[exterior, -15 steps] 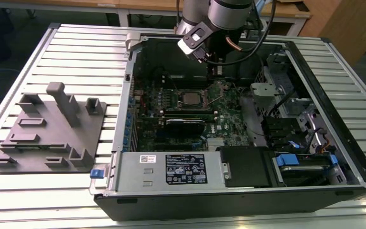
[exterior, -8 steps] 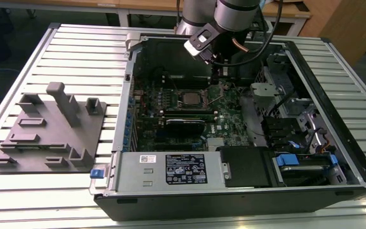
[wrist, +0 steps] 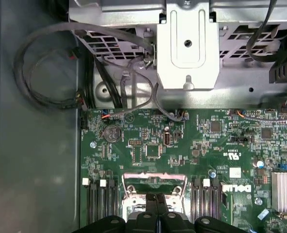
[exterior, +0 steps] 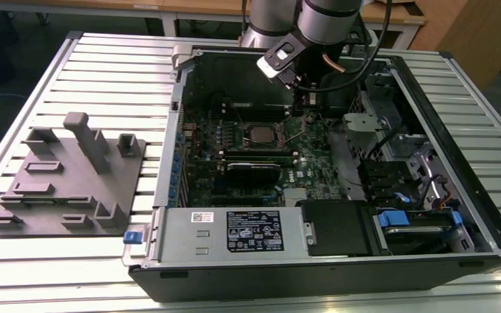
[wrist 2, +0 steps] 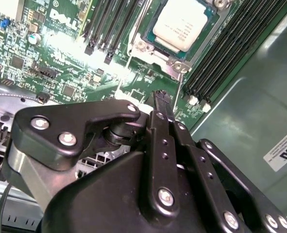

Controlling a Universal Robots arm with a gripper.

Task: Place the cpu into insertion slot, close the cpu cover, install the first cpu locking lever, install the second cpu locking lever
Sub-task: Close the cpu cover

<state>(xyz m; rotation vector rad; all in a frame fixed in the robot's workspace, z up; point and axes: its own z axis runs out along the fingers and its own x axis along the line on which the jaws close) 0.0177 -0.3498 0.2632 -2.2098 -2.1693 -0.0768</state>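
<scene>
Gripper [wrist 2: 161, 98] is being held with its fingers pressed together and nothing seen between them, apparently to form one narrow tip for pushing rather than grasping. Just beyond that tip, the cpu [wrist 2: 179, 24] is being cradled in the insertion slot [wrist 2: 144, 46], framed by the silver cpu cover [wrist: 153, 175] on the green board [wrist: 182, 145].

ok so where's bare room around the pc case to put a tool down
Free: the table slats between the grey fixture and the table's far edge, and the strip along the near edge in front of the fixture. Inside the case it's crowded: board, cables, and the gripper close to the cpu.
</scene>
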